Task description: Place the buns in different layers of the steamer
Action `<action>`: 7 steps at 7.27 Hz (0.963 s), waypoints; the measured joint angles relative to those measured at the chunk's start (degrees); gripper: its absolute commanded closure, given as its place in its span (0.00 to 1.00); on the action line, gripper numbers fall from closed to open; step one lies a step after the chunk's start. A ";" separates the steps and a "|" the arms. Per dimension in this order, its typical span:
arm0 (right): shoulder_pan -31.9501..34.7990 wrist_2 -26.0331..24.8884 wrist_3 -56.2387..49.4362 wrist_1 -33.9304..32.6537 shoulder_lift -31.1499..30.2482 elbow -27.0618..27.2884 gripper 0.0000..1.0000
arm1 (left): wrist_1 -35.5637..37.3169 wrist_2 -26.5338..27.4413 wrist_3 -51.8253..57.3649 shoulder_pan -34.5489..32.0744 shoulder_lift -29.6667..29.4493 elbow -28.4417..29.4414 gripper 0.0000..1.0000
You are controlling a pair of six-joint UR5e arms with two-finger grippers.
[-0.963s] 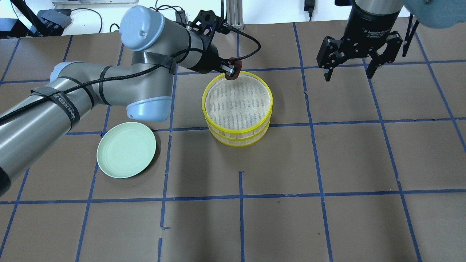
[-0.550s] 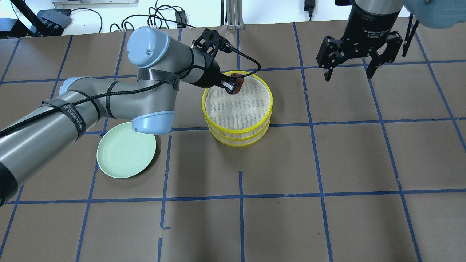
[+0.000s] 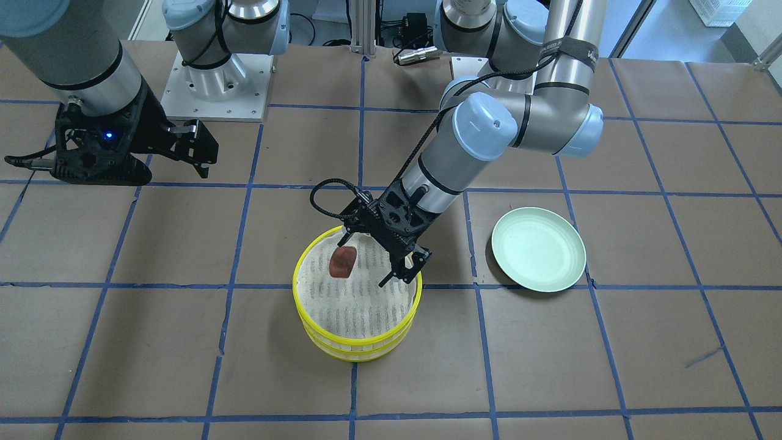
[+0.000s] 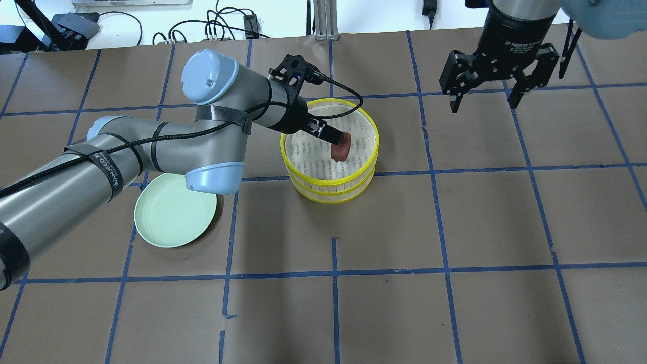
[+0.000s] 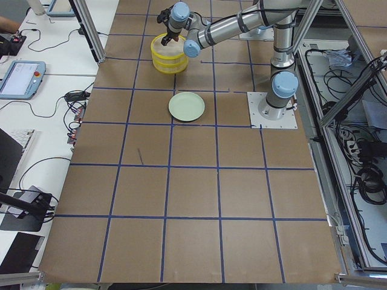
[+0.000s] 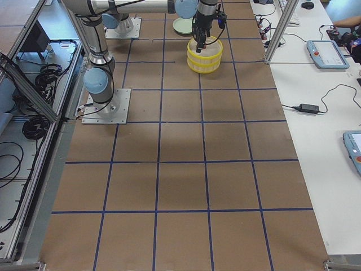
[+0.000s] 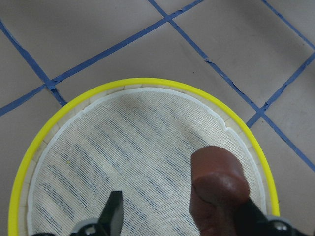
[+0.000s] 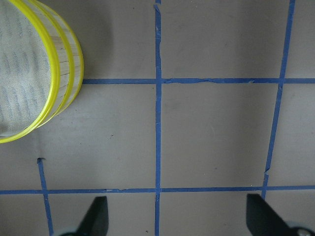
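Note:
The steamer (image 4: pixel 328 179) stands mid-table, two yellow-rimmed tiers with mesh cloth on top; it also shows in the front view (image 3: pixel 357 348) and the left wrist view (image 7: pixel 147 83). The reddish-brown bun (image 4: pixel 340 150) is still in the air above the top tier's cloth, also seen from the front (image 3: pixel 342 263). My left gripper (image 7: pixel 182 216) hangs just above the cloth with its jaws wide apart, and the bun (image 7: pixel 216 177) sits against one finger. My right gripper (image 4: pixel 485 96) is open and empty, high at the far right. The white bun is out of view.
A pale green plate (image 4: pixel 174 208) lies empty to the left of the steamer, partly under my left arm's elbow. The plate also shows in the front view (image 3: pixel 537 247). Blue tape lines cross the brown table.
My left gripper moved from the steamer's far rim to over its middle with the reddish-brown bun, then opened. The bun does not yet rest on the cloth. The right arm has not moved.

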 measured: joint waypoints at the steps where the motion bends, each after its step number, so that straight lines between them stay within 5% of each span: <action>1: 0.00 -0.02 0.00 0.00 0.00 0.00 0.01 | -0.02 -0.05 0.54 0.02 0.06 0.17 0.00; 4: 0.00 -0.02 0.21 -0.59 -0.06 -0.06 0.00 | -6.14 0.49 0.62 0.22 2.31 3.74 0.00; 7: 0.16 -0.01 0.59 -1.53 -0.35 -0.09 0.00 | -33.68 8.68 0.34 2.58 10.46 10.66 0.00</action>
